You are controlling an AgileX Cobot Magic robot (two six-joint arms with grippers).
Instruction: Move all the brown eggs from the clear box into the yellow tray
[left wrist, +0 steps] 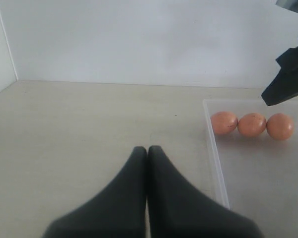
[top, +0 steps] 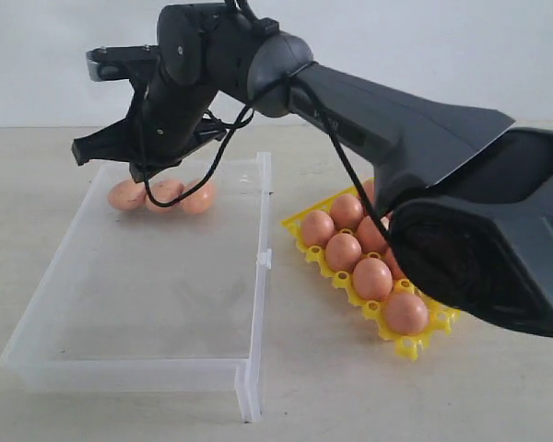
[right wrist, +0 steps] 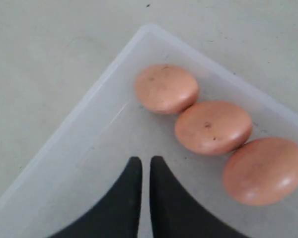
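Three brown eggs point(top: 166, 191) lie in a row at the far end of the clear box point(top: 258, 267); they also show in the right wrist view as eggs point(right wrist: 213, 127) against the box's corner wall point(right wrist: 89, 106). My right gripper point(top: 83, 152) hangs just above them, its jaws point(right wrist: 145, 159) shut with only a thin slit and nothing between. Several more brown eggs point(top: 372, 278) sit in the yellow tray point(top: 407, 347) to the right. My left gripper point(left wrist: 147, 148) is shut and empty over bare table beside the box's wall point(left wrist: 216, 163). It does not show in the exterior view.
The right arm point(top: 396, 138) stretches from the right across the yellow tray and hides its far cups. The pale table point(top: 332, 405) runs around both containers, with a white wall point(top: 396, 46) behind.
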